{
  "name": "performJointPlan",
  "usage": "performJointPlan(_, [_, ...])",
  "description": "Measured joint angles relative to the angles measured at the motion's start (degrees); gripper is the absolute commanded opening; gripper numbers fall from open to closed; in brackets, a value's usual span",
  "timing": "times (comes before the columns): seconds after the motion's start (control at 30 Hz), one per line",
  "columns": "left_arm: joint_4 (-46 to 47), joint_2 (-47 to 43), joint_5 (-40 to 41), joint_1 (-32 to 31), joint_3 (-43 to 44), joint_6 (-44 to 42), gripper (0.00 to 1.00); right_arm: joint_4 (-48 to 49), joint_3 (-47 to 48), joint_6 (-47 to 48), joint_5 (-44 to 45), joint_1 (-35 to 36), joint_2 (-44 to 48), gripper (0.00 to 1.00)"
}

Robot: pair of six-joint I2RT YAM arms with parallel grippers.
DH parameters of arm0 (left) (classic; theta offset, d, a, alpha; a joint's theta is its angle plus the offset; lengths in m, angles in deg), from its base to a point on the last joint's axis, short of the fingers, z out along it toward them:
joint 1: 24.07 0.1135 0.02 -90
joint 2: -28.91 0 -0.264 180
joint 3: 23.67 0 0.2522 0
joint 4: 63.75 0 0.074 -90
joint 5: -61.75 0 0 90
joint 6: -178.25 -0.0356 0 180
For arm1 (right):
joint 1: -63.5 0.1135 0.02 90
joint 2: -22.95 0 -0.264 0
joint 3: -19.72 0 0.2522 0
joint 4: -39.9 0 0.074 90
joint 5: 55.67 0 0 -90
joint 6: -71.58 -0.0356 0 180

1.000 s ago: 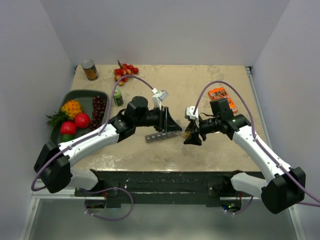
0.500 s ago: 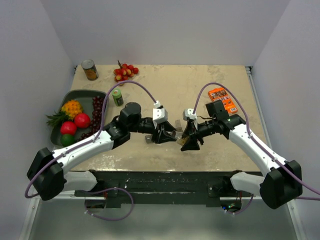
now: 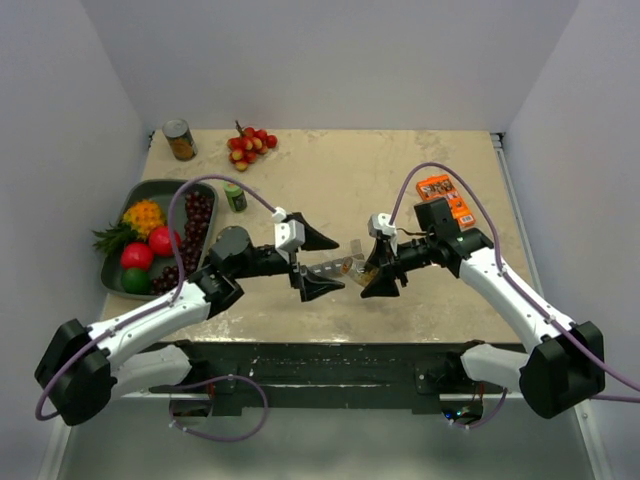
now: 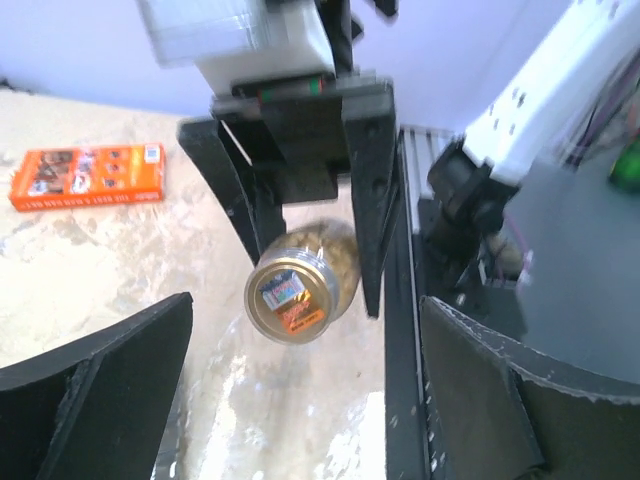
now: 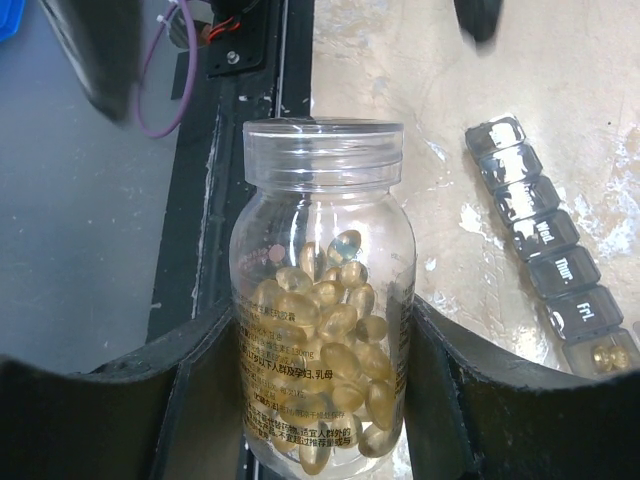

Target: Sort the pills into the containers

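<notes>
The right gripper (image 5: pixel 322 410) is clamped on the small clear plastic bottle (image 5: pixel 322 250) of yellowish pills (image 5: pixel 325 350), near the long dark-grey compartment strip (image 5: pixel 545 255). The left gripper (image 4: pixel 300 395) faces it with jaws wide apart. I think it should close squarely on the clear cap (image 5: pixel 323 150) and twist gently.

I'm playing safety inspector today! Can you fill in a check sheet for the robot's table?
Surface: beige table, mottled, no spills seen.
Job's things: clear pill bottle with yellow capsules, held off the table; grey pill organizer lying flat, capsules showing in one end compartment.
Clutter: fruit tray, green-capped bottle, tin can, berries, orange packet.
Grippers: left gripper open, holding nothing; right gripper shut on the pill bottle.
Cables: purple cables looping over both arms, nothing snagged.
Surroundings: plain pale walls; a blue object and a green object beyond the table edge.
</notes>
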Motion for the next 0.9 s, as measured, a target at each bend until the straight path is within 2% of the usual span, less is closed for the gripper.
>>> performJointPlan(0.17, [1.4,-8.4,5.4,2.3,-1.8,11.1,0.99,0.0,0.0,0.5,1.4,0.0,1.2,0.00])
performJointPlan(0.33, [-5.7,-13.1,13.3,5.2,-1.4,22.3,0.99,0.0,0.0,1.6,4.5,0.0,3.2,0.00])
performJointPlan(0.47, [-11.2,-12.1,15.4,6.3,-1.4,31.3,0.99,0.0,0.0,2.7,6.9,0.0,3.7,0.00])
performJointPlan(0.67, [-11.6,-9.3,15.1,6.3,-2.8,42.1,0.99,-0.1,-0.2,4.5,9.7,0.0,3.6,0.00])
performJointPlan(0.9, [-13.2,-3.8,16.7,3.1,-1.2,48.9,0.99,-0.1,-0.2,6.8,12.3,0.0,3.6,0.00])
